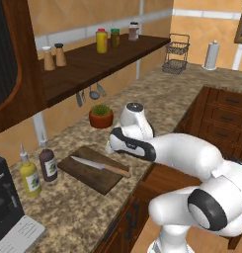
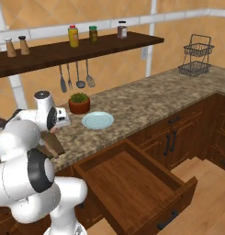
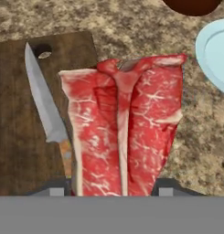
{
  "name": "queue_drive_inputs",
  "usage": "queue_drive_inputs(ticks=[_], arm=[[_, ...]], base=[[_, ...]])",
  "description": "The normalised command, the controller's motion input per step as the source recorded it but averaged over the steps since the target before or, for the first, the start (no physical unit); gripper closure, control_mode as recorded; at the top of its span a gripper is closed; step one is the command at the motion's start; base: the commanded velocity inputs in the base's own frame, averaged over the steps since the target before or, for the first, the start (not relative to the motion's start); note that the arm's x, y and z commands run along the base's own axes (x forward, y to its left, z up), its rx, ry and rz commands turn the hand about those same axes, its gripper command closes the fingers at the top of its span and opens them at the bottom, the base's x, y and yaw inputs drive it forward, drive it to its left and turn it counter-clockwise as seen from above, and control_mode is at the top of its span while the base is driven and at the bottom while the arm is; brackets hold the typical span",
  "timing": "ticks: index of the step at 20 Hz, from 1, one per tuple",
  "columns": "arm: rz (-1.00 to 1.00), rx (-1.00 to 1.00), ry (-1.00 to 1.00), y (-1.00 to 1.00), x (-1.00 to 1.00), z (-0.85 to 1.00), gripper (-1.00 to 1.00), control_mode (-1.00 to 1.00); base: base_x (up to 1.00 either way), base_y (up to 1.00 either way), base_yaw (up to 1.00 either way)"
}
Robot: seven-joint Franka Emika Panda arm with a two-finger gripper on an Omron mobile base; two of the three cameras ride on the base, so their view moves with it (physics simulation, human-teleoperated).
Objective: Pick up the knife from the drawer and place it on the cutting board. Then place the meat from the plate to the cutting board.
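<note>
The meat [image 3: 127, 128], a red slab with pale streaks, hangs between the fingers of my gripper [image 3: 111, 189], which is shut on it. It hovers over the right edge of the dark cutting board [image 3: 22, 114], partly above the counter. The knife [image 3: 42, 100] lies flat on the board to the meat's left, and its wooden handle reaches under the meat. From the left base view the knife [image 1: 100, 165] lies across the cutting board [image 1: 90, 173]. The pale blue plate [image 2: 98, 120] sits bare on the counter right of the hand. The drawer [image 2: 132, 183] stands pulled open below the counter, and its visible bottom is bare.
A potted plant [image 1: 100, 116] stands behind the board and plate. Two bottles [image 1: 38, 170] stand left of the board, beside a dark appliance [image 1: 4, 202]. Utensils hang under a shelf of jars [image 2: 81, 34]. A wire basket [image 2: 195, 57] is at the far right.
</note>
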Motion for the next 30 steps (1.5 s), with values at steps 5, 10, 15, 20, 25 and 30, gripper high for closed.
queue_drive_inputs(ticks=[5,10,15,20,25,30], arm=[[0.28,-0.07,0.13,0.99,-1.0,0.05,1.0,-1.0],[0.18,-0.14,0.11,0.56,-0.53,-0.25,1.0,-1.0],[0.09,-0.11,0.02,0.03,0.39,-0.42,1.0,-1.0],[0.02,-0.07,0.05,0.0,0.44,-0.33,1.0,-1.0],[0.0,-0.06,0.01,0.03,0.37,-0.19,-1.0,-1.0],[0.0,0.0,-0.02,0.0,-0.01,0.09,-1.0,-1.0]], base=[[0.0,0.0,0.0],[0.0,0.0,0.0],[0.0,0.0,0.0],[0.0,0.0,0.0],[0.0,0.0,0.0],[0.0,0.0,0.0]])
